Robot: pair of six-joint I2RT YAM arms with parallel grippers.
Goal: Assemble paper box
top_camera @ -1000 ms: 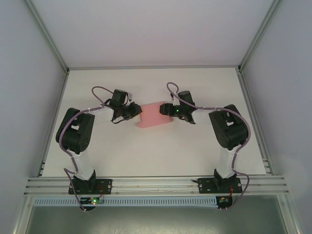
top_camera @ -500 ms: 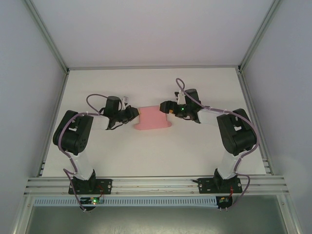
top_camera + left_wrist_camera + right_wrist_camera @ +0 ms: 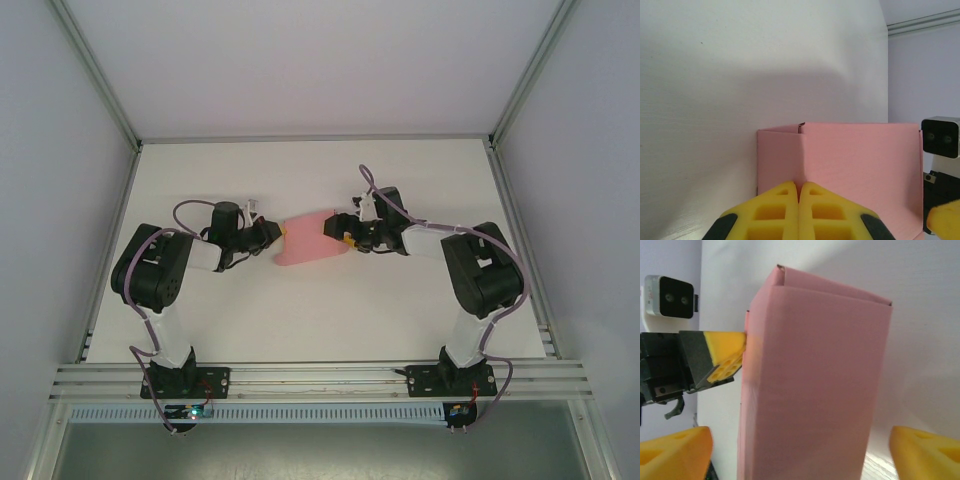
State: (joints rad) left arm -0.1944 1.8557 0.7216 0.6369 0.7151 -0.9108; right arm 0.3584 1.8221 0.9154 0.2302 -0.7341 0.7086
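Bright, even, diffuse light; soft shadows on table [image 3: 300,320]; wrist views sharp, near edges perhaps slightly blurred.

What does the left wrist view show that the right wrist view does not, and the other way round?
Left wrist: the left gripper, fingers pressed together against the box, and the frame rail beyond. Right wrist: the right gripper open, a finger at each side of the box. Both: the pink box on the white table.

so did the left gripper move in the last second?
Yes. In the top view the left gripper has drawn back slightly to the left, toward the table's left rail, and its tip is now at the box's left end.
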